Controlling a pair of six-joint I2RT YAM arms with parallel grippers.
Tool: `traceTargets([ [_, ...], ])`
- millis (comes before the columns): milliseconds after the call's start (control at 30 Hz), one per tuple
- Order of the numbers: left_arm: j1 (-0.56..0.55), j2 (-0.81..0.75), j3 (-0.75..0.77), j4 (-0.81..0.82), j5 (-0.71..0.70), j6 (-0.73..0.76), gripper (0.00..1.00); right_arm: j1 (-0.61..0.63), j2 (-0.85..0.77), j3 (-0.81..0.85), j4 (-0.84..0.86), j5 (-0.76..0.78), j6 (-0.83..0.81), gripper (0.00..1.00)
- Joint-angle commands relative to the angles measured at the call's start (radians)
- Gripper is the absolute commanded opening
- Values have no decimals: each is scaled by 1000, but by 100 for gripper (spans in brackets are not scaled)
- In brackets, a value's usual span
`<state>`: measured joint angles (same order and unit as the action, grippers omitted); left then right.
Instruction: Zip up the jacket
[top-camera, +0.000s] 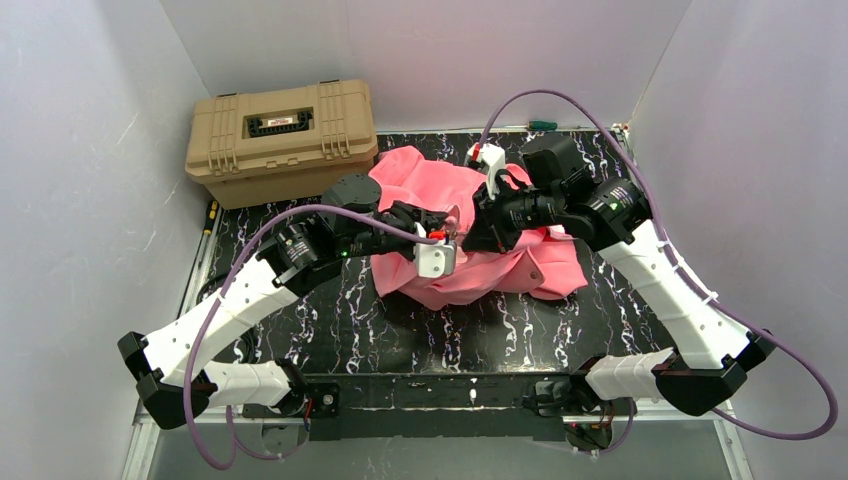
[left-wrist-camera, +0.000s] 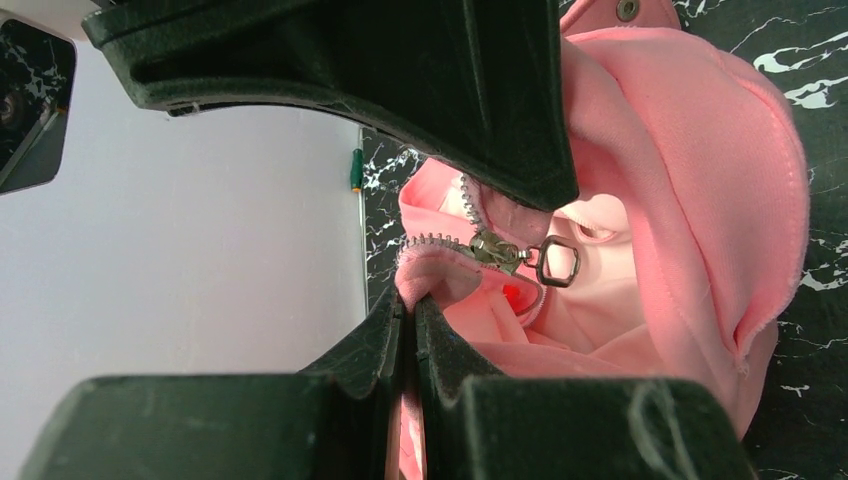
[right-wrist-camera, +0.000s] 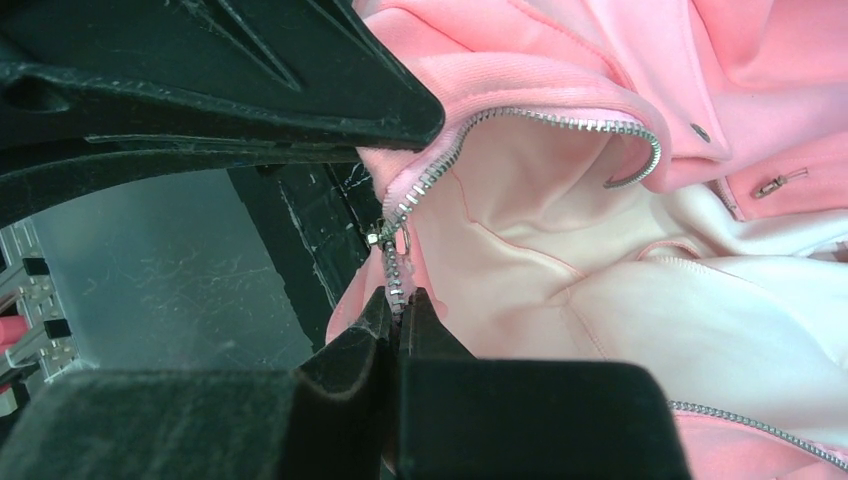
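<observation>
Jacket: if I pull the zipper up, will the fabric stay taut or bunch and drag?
Likely floppy: the jacket lies crumpled in folds. It would probably bunch unless held, as the zipper teeth curve loosely. It looks light, so it may slide on the table.

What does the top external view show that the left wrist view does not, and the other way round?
Only the top external view shows the tan case and both whole arms. Only the left wrist view shows the zipper slider with its square pull ring, and the left hand shut on the pink fabric edge. Both show the jacket lying on the black marbled table.
</observation>
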<state>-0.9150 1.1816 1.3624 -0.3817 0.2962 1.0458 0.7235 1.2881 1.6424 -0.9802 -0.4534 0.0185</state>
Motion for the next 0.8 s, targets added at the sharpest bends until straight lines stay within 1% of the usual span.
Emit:
traceTargets([
  [0, -13, -27, 16, -24, 27, 17, 0, 5, -22, 62, 11, 20, 17, 1],
  [267, -19, -44, -9, -62, 75, 82, 0, 2, -31, 47, 25, 16, 26, 1],
  [533, -30, -44, -18, -88, 82, 141, 0, 0, -23, 39, 13, -4, 47, 1],
  [767, -37, -43, -27, -105, 59, 184, 0, 1, -19, 28, -12, -77, 77, 1],
])
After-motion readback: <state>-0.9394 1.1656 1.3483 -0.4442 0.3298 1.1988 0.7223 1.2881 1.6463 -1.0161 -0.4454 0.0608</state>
